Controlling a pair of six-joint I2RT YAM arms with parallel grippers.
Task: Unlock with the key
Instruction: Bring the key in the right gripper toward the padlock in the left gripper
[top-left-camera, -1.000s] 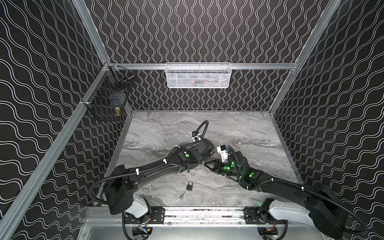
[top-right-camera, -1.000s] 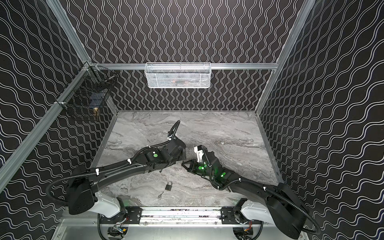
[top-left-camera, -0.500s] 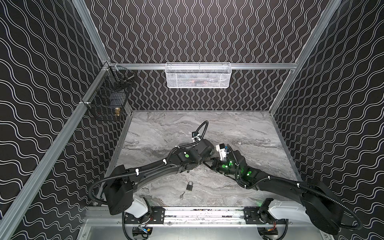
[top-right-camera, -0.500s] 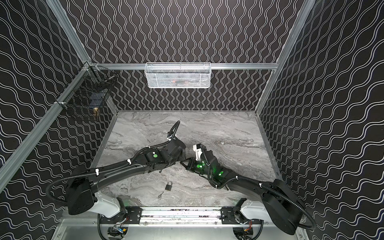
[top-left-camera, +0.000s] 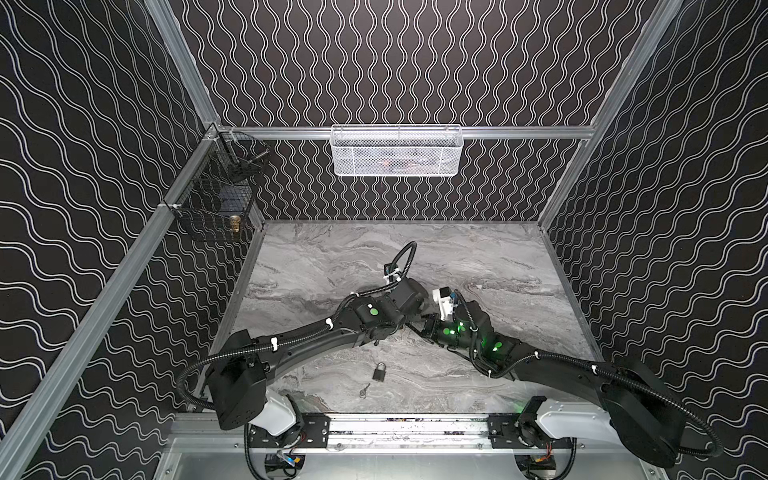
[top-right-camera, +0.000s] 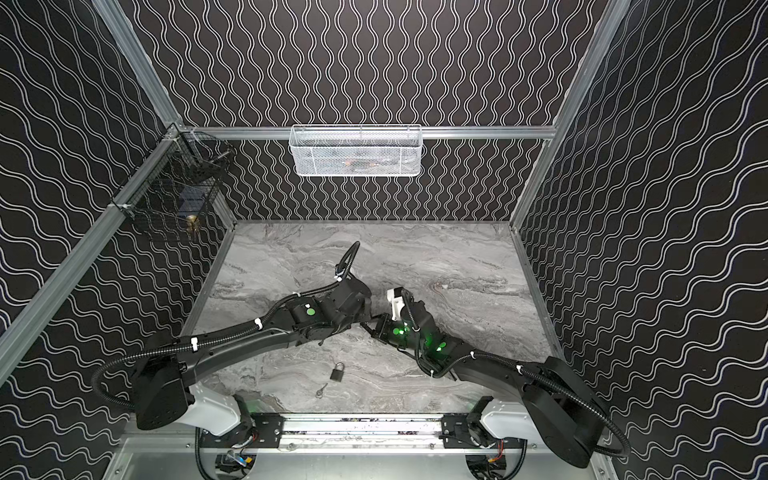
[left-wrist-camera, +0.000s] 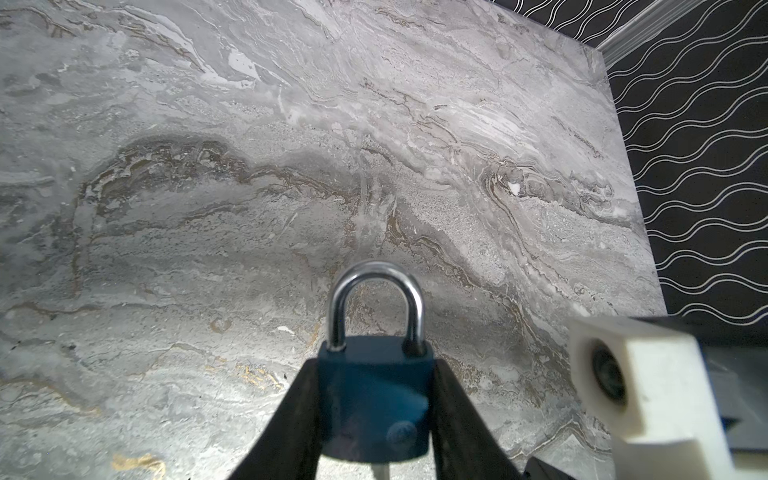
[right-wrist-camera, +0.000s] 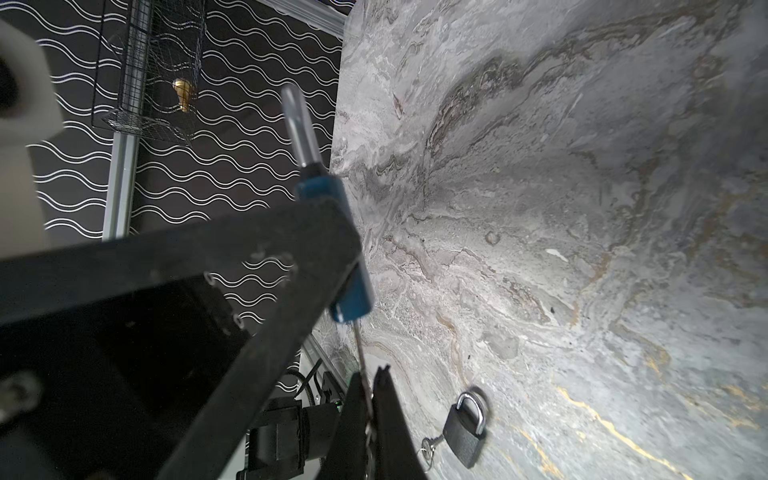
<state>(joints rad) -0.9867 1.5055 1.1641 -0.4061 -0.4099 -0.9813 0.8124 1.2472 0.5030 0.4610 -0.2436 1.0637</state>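
Rail (top-left-camera: 374, 428) at the front edge is running across the full width. Just beyond it, a black padlock (top-left-camera: 379, 371) is lying flat on the marbled bench (top-left-camera: 498, 257), and a second key (top-left-camera: 364, 390) is lying at its lower end; whether that key is sitting in the lock cannot be told. Neither claw is touching this pair.

Farther in, near the middle of the bench, the left arm (top-left-camera: 311, 340) and the right arm (top-left-camera: 540, 365) are meeting tip to tip above the surface. The left claw (left-wrist-camera: 376, 374) is grasping the blue padlock (left-wrist-camera: 374, 399) by the sides of its body, with one finger (left-wrist-camera: 291, 419) pressing on each flank. The steel shackle (left-wrist-camera: 376, 299) is pointing away from the left wrist camera, and both of its legs are sitting in the body. The right claw (right-wrist-camera: 368, 380) is clenched on the key (right-wrist-camera: 360, 347), whose thin metal blade is running straight from the closed fingertips to the underside of the blue padlock. How deep the blade is sitting in the keyway cannot be told. The white camera housing (top-left-camera: 442, 301) of the right wrist is showing just beside the joined claws.

Beyond the arms, a black wire basket (top-left-camera: 216, 199) is hanging on the side wall (top-left-camera: 83, 166) by the left arm and is holding a brass object (top-left-camera: 235, 223). At the far end, a white mesh basket (top-left-camera: 397, 151) is hanging from the horizontal bar (top-left-camera: 519, 132) on the back wall (top-left-camera: 415, 62); its contents are too blurred to identify.
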